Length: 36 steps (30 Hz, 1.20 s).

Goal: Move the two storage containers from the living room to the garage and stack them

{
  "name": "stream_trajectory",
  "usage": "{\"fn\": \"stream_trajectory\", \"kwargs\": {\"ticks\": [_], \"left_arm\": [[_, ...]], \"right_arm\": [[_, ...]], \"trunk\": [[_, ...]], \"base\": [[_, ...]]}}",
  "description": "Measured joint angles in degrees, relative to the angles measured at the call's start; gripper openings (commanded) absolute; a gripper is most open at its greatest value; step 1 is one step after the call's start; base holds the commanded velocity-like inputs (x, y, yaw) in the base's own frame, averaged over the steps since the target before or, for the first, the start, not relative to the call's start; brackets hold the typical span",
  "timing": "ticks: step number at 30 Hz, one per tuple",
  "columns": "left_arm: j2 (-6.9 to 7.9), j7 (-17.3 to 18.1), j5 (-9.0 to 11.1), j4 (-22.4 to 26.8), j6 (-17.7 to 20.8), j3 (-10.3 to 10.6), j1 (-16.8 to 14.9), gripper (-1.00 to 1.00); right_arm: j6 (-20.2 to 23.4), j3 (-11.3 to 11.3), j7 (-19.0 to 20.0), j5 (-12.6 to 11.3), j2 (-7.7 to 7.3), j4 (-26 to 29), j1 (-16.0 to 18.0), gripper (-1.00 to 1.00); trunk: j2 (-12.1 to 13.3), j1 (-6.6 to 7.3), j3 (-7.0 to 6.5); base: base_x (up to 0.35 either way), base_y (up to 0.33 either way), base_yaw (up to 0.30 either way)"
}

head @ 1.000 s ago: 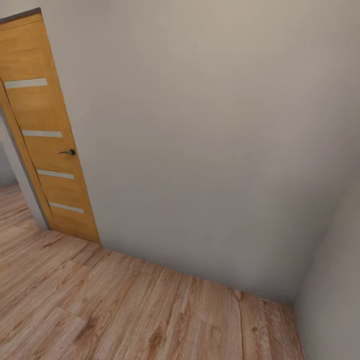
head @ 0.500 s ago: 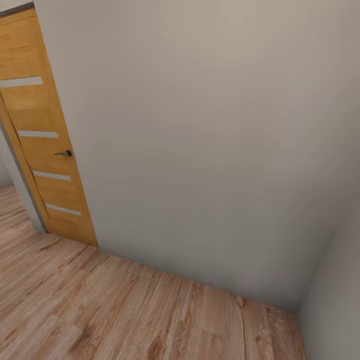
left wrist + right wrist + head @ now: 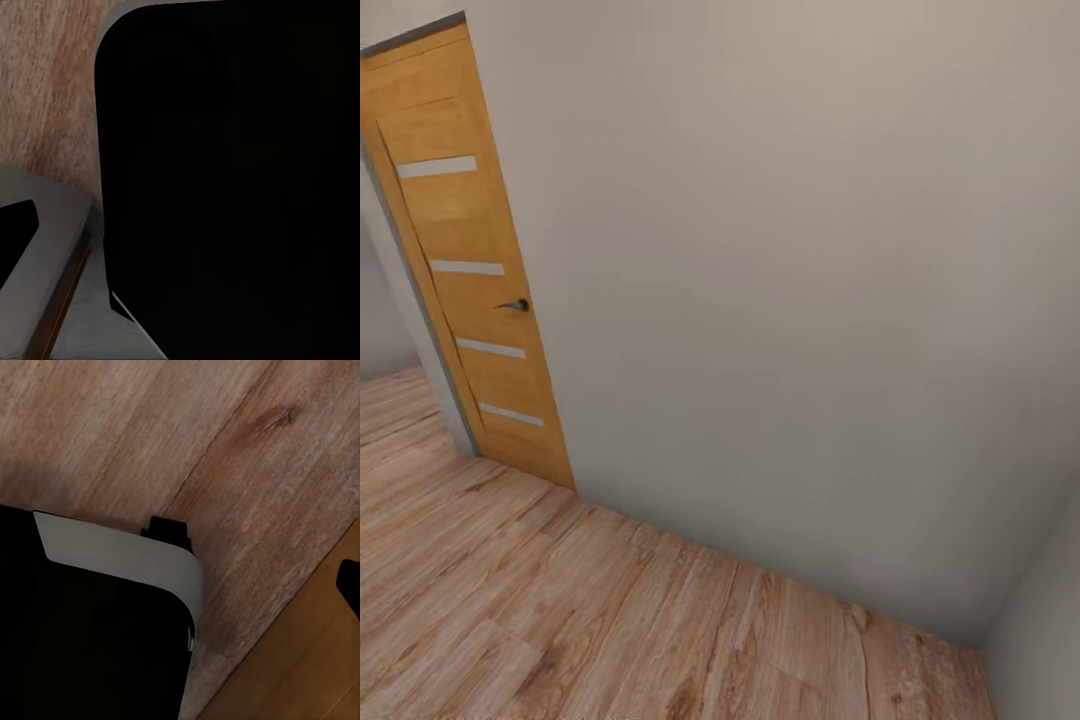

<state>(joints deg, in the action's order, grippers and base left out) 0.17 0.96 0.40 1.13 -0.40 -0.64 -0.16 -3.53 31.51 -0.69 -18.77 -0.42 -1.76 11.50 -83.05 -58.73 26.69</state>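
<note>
1. Head view, bottom of the frame: light wood-plank floor (image 3: 560, 610) runs from the lower left corner across to the lower right, planks angled diagonally.
2. The floor meets a plain cream-grey wall (image 3: 790, 280) along a line that drops from mid-left toward the lower right; the wall takes up most of the centre and the whole upper right.
3. A second wall face (image 3: 1050, 620) forms a corner at the lower right edge of the frame.
4. Left side, further back: an orange-brown wooden door (image 3: 470, 270) with four pale horizontal strips and a small dark lever handle (image 3: 515, 304), standing just beside the wall edge. Its grey frame (image 3: 420, 300) sits on the left of it, with more plank floor past it at the far left.
5. Left wrist view: a big black rounded body (image 3: 225, 187) covers the right and centre, a grey part (image 3: 45, 247) at lower left, wood planks at upper left. Left claw width: cannot tell.
6. Right wrist view: black body with pale grey rim (image 3: 127, 555) at lower left, plank floor behind, an orange-brown surface (image 3: 300, 660) at lower right. Right claw width: cannot tell.
7. Setting looks like a wood-floored room; the containers' location cannot be told here.
</note>
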Motion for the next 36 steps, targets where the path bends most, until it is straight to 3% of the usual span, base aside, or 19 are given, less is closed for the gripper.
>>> {"fn": "stream_trajectory", "kwargs": {"ticks": [36], "left_arm": [[0.0, 0.0, 0.0, 0.0, 0.0, -0.1, 0.0, 1.0]], "right_arm": [[0.0, 0.0, 0.2, 0.0, 0.03, 0.0, 0.0, 1.0]], "trunk": [[0.0, 0.0, 0.37]], "base": [[0.001, 0.0, 0.271]]}}
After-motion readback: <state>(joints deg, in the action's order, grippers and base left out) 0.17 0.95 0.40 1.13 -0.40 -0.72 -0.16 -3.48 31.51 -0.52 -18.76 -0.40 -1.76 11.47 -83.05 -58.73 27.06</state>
